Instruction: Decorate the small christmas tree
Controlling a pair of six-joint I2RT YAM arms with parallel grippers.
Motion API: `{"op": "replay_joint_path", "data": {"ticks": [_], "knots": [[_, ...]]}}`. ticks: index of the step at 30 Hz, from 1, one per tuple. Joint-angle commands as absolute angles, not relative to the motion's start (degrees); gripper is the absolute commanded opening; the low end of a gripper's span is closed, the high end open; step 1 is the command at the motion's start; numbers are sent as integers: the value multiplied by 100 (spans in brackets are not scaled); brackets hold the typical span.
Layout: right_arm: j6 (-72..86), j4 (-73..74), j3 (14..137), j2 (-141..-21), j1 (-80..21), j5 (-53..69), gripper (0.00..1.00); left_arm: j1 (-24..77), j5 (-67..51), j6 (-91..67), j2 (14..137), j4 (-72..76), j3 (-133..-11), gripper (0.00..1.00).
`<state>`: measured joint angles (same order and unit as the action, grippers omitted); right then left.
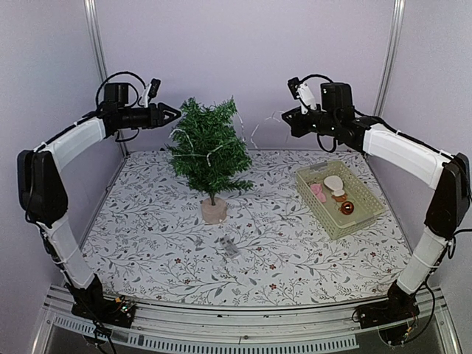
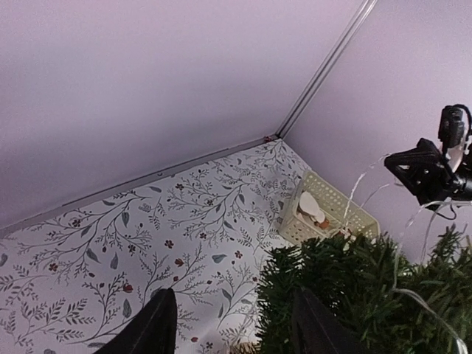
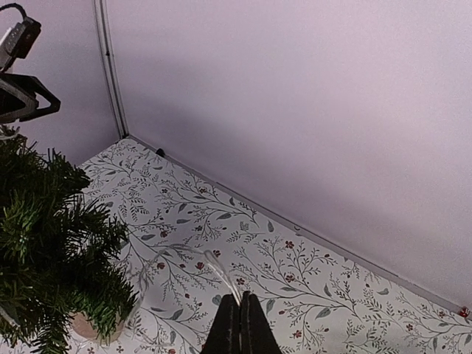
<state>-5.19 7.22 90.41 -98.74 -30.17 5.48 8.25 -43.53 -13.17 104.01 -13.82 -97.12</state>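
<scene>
The small christmas tree (image 1: 210, 151) stands mid-table on its pale round base (image 1: 214, 210). A thin clear light string (image 1: 254, 131) is draped over its branches and runs off to the right. My right gripper (image 1: 289, 124) hangs high to the right of the treetop, shut on that string (image 3: 221, 267) where it leaves the fingertips (image 3: 242, 299). My left gripper (image 1: 175, 114) is level with the treetop on its left. It stands open (image 2: 232, 328) with nothing between its fingers; the tree (image 2: 369, 295) lies behind the right finger (image 2: 313, 324).
A pale green basket (image 1: 361, 214) with several small ornaments sits at the right of the table; the left wrist view also shows this basket (image 2: 350, 210). A small blurred grey object (image 1: 229, 246) lies in front of the tree. Purple walls close the back and sides.
</scene>
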Motion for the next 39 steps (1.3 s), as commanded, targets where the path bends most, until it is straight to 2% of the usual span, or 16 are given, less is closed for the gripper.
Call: {"op": "replay_joint_path", "data": {"ticks": [1, 9, 17, 27, 39], "knots": [[-415, 886, 9194, -9888, -2979, 699, 0, 632, -3953, -1468, 9671, -870, -9135, 55], [-501, 1084, 8808, -8989, -2975, 500, 0, 466, -2783, -1352, 8549, -149, -8086, 57], [-638, 1145, 8888, -8521, -2971, 538, 0, 475, -2554, -1146, 7833, -180, -7464, 58], [-225, 1526, 8348, -7841, -2992, 1709, 0, 652, -2281, -716, 6509, -229, -6433, 58], [59, 1420, 8178, -7634, -3648, 3052, 0, 2413, -1335, 114, 4556, -863, -5030, 58]]}}
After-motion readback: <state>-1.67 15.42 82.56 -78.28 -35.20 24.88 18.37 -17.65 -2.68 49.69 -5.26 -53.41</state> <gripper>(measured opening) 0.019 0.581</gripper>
